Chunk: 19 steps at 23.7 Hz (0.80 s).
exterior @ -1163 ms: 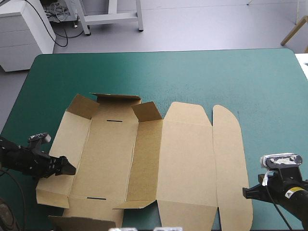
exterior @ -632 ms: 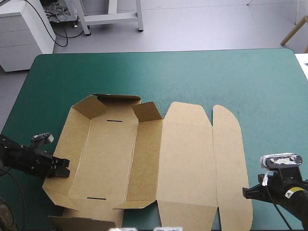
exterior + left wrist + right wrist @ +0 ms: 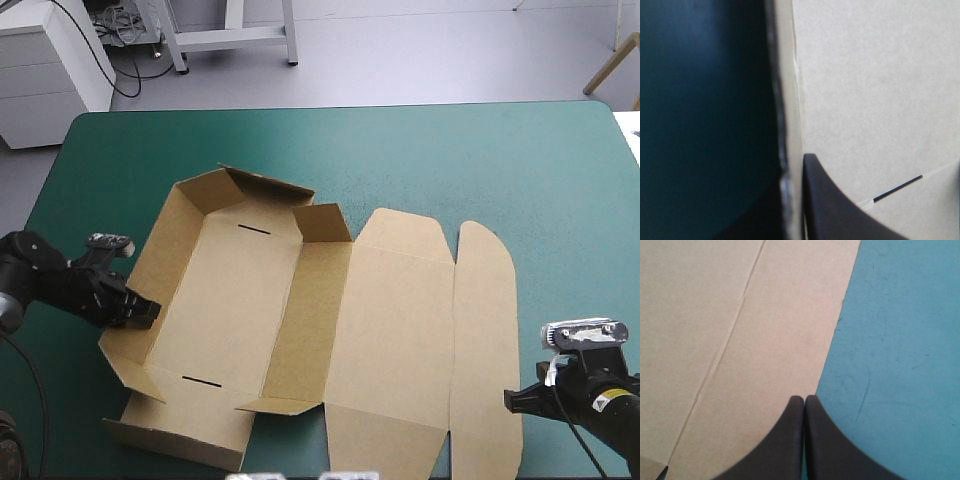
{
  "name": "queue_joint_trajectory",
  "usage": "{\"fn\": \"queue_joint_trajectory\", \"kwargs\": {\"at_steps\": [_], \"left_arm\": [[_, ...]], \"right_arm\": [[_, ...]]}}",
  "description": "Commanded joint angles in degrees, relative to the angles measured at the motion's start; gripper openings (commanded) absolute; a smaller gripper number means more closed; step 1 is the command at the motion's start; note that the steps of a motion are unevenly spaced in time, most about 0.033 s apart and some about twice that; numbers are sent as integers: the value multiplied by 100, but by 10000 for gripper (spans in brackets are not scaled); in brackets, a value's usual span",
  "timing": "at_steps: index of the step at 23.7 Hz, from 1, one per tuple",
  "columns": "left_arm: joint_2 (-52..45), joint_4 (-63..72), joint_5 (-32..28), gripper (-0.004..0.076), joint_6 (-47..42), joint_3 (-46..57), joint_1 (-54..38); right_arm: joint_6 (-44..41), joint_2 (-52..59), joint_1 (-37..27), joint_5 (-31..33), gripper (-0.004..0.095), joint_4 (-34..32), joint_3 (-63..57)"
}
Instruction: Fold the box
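The brown box (image 3: 390, 320) lies spread on the teal-green cover, its left part forming a tray with the left wall (image 3: 150, 270) and the far flaps raised. My left gripper (image 3: 148, 312) is shut on that left wall from outside. In the left wrist view the wall's edge (image 3: 787, 125) runs between the black fingers (image 3: 832, 210), with the tray floor (image 3: 880, 100) and a slot beyond. My right gripper (image 3: 508, 400) is shut and empty, at the near right edge of the flat lid flap (image 3: 485, 340). Its tips (image 3: 804, 400) meet over the board's edge (image 3: 740, 315).
The teal-green cover (image 3: 400, 150) stretches wide between the box and the table's far edge. The table's left edge (image 3: 30, 225) runs close behind my left arm. A near-left flap (image 3: 180, 440) of the box reaches almost to the table's front edge.
My left gripper went from open to shut on the left wall and lifted it. The whole box turned slightly and shifted toward the far right. The right arm has not moved.
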<state>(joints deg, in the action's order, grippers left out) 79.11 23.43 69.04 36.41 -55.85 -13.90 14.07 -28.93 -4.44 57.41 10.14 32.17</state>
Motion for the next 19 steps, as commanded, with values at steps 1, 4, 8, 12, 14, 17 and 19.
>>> {"fn": "queue_joint_trajectory", "kwargs": {"at_steps": [1, 4, 8, 12, 14, 17, 19], "left_arm": [[-173, -345, -154, -10, -340, -744, 757], [-79, -1339, -711, -10, -744, -1414, 1806], [269, -2622, -1466, -10, -817, -2118, 3018], [548, -3578, -2369, -10, -805, -2415, 3923], [602, -4079, -2735, -10, -778, -2428, 4252], [706, -5025, -3341, -10, -775, -2428, 4899], [757, -5326, -3575, -10, -775, -2428, 5178]], "right_arm": [[47, -45, -36, -291, -19, 82, 149], [47, -45, -36, -291, -20, 82, 149], [61, -45, -36, -291, -19, 82, 149], [61, -45, -36, -291, -20, 82, 149], [61, -45, -36, -291, -19, 82, 149], [61, -45, -36, -291, -19, 82, 149], [61, -45, -36, -291, -19, 82, 149]]}}
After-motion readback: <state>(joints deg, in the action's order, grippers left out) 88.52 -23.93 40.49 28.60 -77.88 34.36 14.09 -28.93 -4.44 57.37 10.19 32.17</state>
